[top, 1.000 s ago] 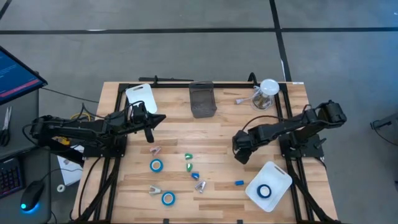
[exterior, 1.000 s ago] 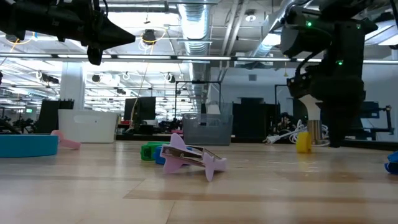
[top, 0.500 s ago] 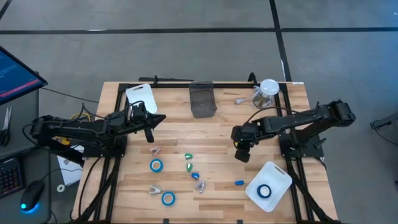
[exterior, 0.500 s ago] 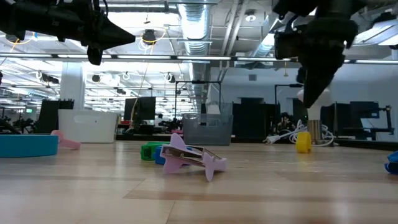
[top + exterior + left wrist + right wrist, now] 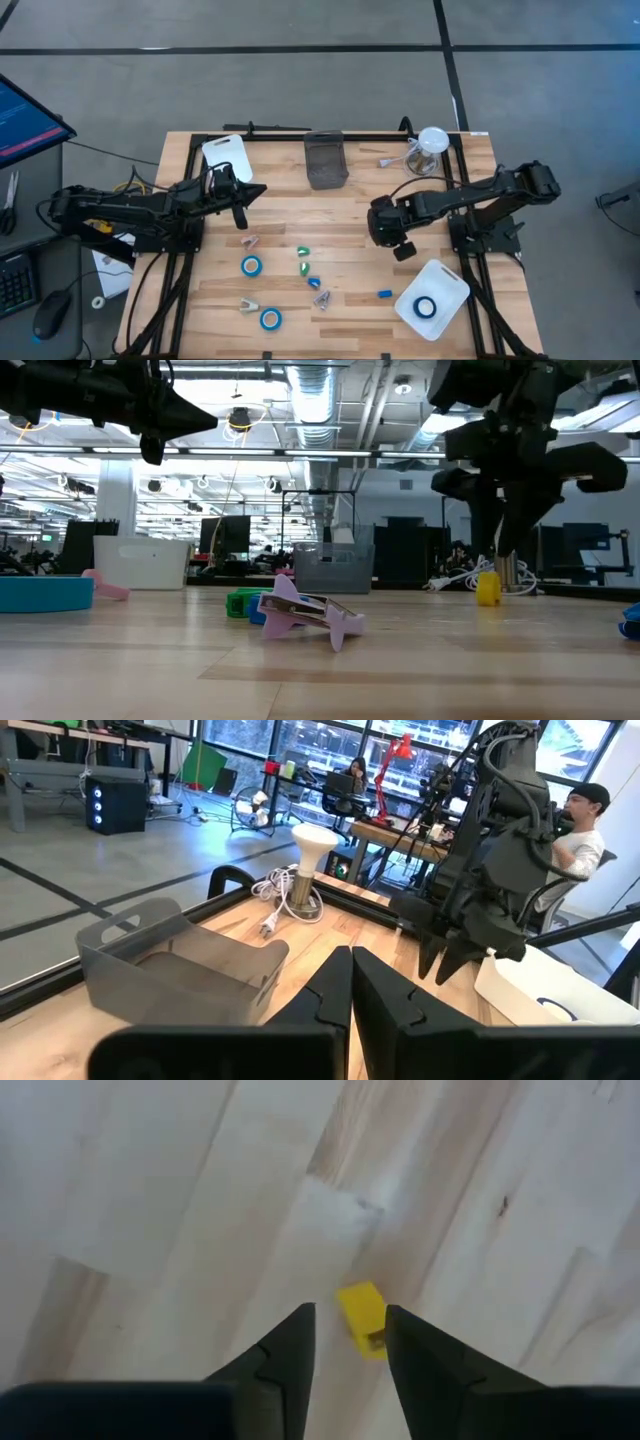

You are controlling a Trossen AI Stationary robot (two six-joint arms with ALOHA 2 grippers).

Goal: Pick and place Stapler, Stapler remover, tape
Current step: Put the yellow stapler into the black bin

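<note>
1. Overhead, the left gripper (image 5: 252, 190) was held above the left rear part of the wooden slatted table (image 5: 330, 315), its two dark fingers pressed together with nothing between them; the left wrist view showed the same closed fingers (image 5: 350, 982).
2. A white rectangular cutting board (image 5: 226, 152) lay at the table's left rear corner, just behind that gripper.
3. Two of the small blue tape rolls with white cores lay on the left half of the table: one (image 5: 251, 265) toward the middle, the other (image 5: 270, 319) near the front edge.
4. A pale pink stapler remover (image 5: 247, 306) lay just left of the front roll; a second pinkish one (image 5: 249, 242) lay behind the other roll.
5. A grey translucent bin (image 5: 325, 160) stood at the rear centre.
6. Small green and blue pieces (image 5: 304, 259) lay scattered near the table's middle, too small to identify.
7. The right gripper (image 5: 385, 232) hung above the bare wood right of centre, pointing downward; its fingers (image 5: 285, 1348) stood apart with nothing held, and a small yellow block (image 5: 362, 1318) lay on the table below them.
8. A white lamp-like object (image 5: 431, 143) stood at the right rear.
9. The third blue tape roll (image 5: 426, 307) lay inside a white square tray (image 5: 450, 282) at the right front.
</note>
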